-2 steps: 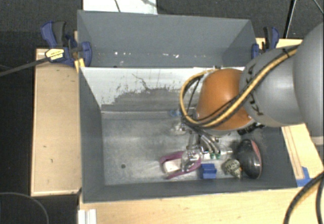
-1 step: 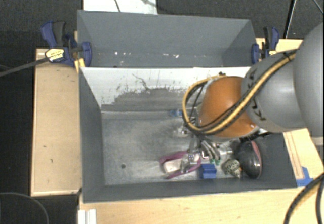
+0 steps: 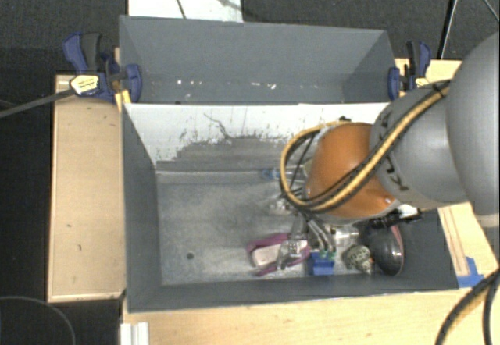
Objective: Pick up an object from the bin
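The gripper [image 3: 299,248] is hanging low near the front wall of the grey metal bin [image 3: 141,203], at a flattish purple-and-white plastic piece [image 3: 268,251] (a small blue block [image 3: 320,264] is lying just beside); whether it is open or closed I cannot tell. The piece is likely light, stiff and slick, so gripping across its narrow width is looking best.

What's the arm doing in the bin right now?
The arm reaches in from the right, and its hand is low over the floor of the bin, near the front wall. It sits right at a purple-and-white thing. Just to the right lie a small blue block, a dark knobbly ball and a black rounded thing. Whether anything is gripped yet cannot be told.
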`<state>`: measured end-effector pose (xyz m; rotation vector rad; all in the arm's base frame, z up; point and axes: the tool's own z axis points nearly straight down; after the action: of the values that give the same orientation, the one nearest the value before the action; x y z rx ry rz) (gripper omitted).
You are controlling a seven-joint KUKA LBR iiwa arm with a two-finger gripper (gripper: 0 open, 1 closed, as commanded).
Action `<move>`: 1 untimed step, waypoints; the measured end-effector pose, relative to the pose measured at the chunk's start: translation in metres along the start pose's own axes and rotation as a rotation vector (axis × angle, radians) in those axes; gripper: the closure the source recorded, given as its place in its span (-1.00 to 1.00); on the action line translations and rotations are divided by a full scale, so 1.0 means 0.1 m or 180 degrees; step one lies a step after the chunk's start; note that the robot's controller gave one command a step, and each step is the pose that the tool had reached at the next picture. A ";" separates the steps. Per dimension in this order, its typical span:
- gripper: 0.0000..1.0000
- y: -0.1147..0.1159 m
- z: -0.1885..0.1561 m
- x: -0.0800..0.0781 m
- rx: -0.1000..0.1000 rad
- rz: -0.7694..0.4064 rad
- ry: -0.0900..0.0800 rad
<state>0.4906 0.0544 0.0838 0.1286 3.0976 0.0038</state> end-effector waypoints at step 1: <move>1.00 0.00 -0.01 0.07 0.0009 0.0002 0.0104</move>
<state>0.4837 0.0553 0.0846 0.1311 3.1302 0.0015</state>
